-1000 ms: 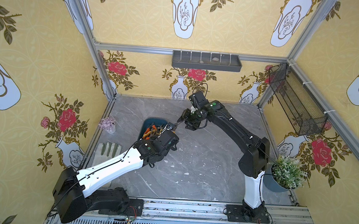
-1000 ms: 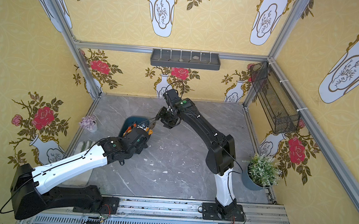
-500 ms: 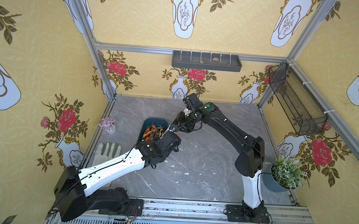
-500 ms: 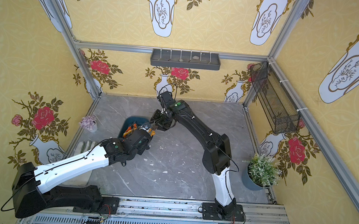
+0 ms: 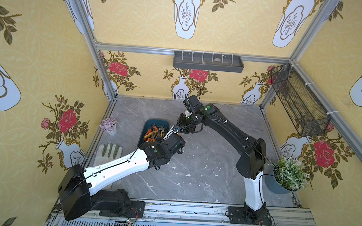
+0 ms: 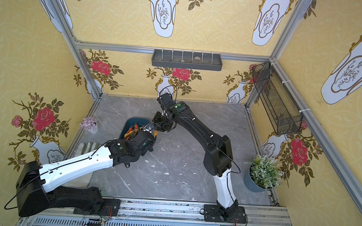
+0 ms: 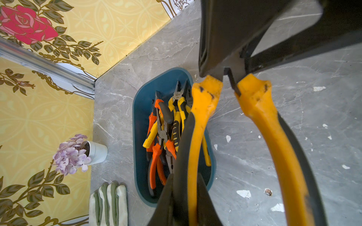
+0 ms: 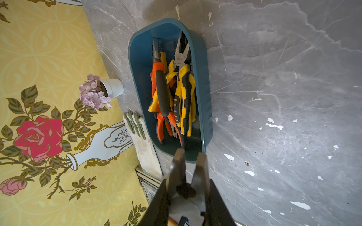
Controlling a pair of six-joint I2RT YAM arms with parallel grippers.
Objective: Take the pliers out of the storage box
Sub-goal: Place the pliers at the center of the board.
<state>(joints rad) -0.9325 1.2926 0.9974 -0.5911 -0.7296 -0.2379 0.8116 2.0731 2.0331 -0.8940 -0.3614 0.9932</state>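
Your left gripper (image 7: 185, 182) pinches one handle of the held pliers (image 7: 262, 121): the fingers (image 7: 168, 195) are closed on the black-and-yellow grip from both sides. The other handle stands free, splayed well apart, outside the fingers.

Your right gripper (image 8: 188, 182) is on the opposite end of the same tool. Its fingers (image 8: 160, 195) flank the head and look pressed against it on both sides, level with the pivot. The grey metal tips stick out past the fingertips, slightly parted.

So the held pliers span between your two grippers, handles to the left one, head to the right one, up off the table (image 7: 293, 156). In both top views the two grippers meet just beside the box (image 5: 150, 124), on its side toward the right arm.

The box sits on the table near the left wall. The rest of the pliers (image 8: 176, 94) lie inside it in a loose overlapping pile, yellow-black and orange-black, mostly lengthwise. None of them touches either gripper.

A glove (image 7: 109, 203) lies beyond the box's near end, and a flower pot (image 7: 96, 152) stands beside it at the wall.
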